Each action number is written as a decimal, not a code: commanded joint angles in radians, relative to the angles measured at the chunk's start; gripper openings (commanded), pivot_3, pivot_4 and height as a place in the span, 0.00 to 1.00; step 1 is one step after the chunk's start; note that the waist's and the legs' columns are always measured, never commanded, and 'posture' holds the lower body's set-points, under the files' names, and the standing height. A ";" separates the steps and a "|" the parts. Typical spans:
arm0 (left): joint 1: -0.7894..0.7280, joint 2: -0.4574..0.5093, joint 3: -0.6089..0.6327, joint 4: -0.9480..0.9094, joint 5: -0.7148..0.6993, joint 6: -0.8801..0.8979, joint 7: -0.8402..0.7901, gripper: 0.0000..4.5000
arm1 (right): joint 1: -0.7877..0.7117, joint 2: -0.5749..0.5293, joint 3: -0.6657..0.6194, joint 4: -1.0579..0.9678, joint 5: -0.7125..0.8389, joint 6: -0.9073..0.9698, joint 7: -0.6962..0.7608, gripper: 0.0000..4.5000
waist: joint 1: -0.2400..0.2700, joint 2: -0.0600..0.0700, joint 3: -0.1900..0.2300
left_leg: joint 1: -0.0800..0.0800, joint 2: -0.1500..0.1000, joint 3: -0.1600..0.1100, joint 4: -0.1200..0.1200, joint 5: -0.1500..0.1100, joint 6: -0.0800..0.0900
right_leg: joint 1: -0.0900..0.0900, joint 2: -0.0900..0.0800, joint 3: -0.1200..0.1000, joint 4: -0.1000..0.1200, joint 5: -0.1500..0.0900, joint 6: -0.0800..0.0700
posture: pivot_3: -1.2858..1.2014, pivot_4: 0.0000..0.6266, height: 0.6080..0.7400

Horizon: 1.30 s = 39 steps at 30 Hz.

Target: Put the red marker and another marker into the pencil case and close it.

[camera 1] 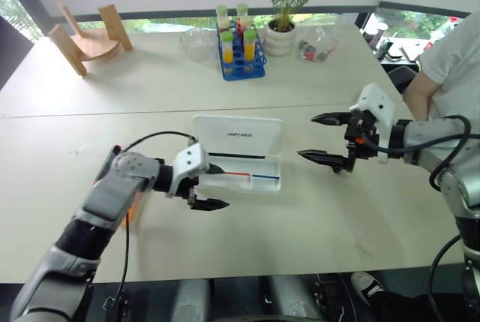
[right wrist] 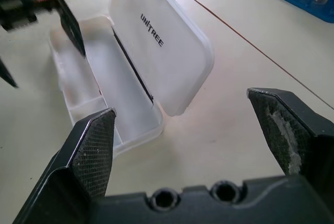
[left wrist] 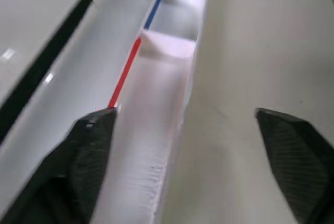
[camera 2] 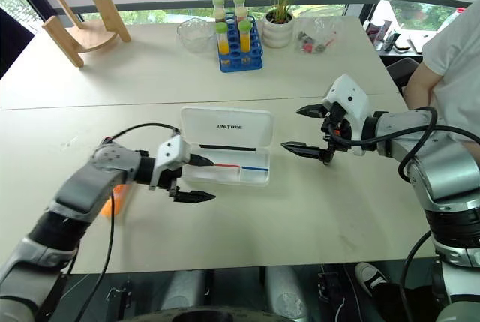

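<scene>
Two grippers hover with fingers spread wide, neither holding anything. The pencil case lies open mid-table, lid raised. The left gripper is at its near edge, the right gripper just beside its other end. An orange highlighter lies under the left arm; picking up the dark red-ended marker next probably needs a clean downward approach.

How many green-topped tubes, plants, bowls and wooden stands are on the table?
Green-topped tubes: 4
Potted plant: 1
Glass bowl: 1
Wooden stand: 1
Total: 7
</scene>
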 commanded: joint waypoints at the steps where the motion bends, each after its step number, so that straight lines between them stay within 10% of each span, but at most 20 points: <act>1: 0.007 0.049 0.172 -0.177 -0.152 0.114 0.047 0.99 | -0.027 0.004 -0.004 -0.005 0.005 -0.013 0.010 1.00 | 0.000 0.000 0.000 | 0.000 0.000 0.000 0.000 0.000 0.000 | 0.000 0.000 0.000 0.000 0.000 0.000 | 0.52 0.24 1.00; 7: 0.038 0.163 0.513 -0.294 -0.343 0.387 0.229 0.99 | -0.045 0.024 0.025 0.030 -0.008 -0.044 0.032 1.00 | -0.003 0.000 0.000 | 0.000 0.000 0.000 0.000 0.000 0.000 | 0.001 0.000 0.000 0.000 0.000 0.000 | 0.52 0.24 1.00; 13: 0.179 0.158 0.688 -0.225 -0.142 0.484 0.588 0.99 | -0.077 0.047 0.055 0.078 -0.027 -0.084 0.060 1.00 | -0.001 0.000 0.000 | 0.001 0.000 0.000 0.000 0.000 0.000 | 0.000 0.000 0.000 0.000 0.000 0.000 | 0.52 0.24 1.00; 28: 0.309 -0.055 0.595 0.048 0.051 0.362 0.862 0.99 | -0.082 -0.019 -0.006 0.043 0.034 -0.024 0.152 1.00 | 0.005 -0.003 0.001 | 0.001 -0.001 0.000 -0.001 0.001 -0.002 | 0.000 -0.002 0.000 0.000 0.000 0.000 | 0.52 0.24 1.00; 39: 0.234 0.012 0.518 0.292 0.007 0.127 0.626 0.06 | -0.004 -0.104 -0.090 -0.043 0.116 0.045 0.160 1.00 | 0.004 0.001 -0.002 | 0.011 -0.001 0.001 -0.001 0.001 -0.002 | 0.009 -0.002 0.000 -0.001 0.000 -0.001 | 0.52 0.24 1.00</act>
